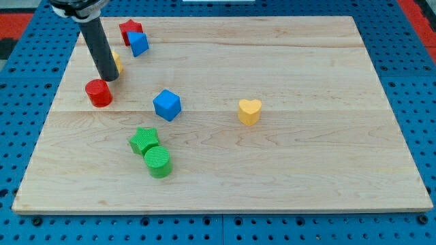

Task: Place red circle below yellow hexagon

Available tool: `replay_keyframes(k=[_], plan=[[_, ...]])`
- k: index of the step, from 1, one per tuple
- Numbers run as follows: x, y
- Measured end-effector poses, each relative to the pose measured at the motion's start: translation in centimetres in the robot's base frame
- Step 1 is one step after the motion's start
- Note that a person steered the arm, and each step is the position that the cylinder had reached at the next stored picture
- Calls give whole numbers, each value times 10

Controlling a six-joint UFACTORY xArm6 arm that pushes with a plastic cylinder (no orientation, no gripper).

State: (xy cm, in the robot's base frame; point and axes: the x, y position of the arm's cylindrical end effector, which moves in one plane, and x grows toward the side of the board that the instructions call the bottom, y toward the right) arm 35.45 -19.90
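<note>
The red circle (99,92) is a short red cylinder near the board's left edge. The yellow hexagon (117,64) lies just above and to the right of it, mostly hidden behind my rod. My tip (109,77) stands between the two, right above the red circle's upper right side and against the yellow hexagon's lower left. I cannot tell whether the tip touches the red circle.
A red star (129,30) and a blue block (139,43) lie at the top left. A blue cube (167,105) sits left of centre, a yellow heart (249,111) right of centre. A green star (144,140) and green circle (159,162) lie at the lower left.
</note>
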Motion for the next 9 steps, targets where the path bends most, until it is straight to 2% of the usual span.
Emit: replay_keyframes(k=[3,4,6,7,9], plan=[[-38,0],[-23,18],[14,136],[55,148],[90,82]])
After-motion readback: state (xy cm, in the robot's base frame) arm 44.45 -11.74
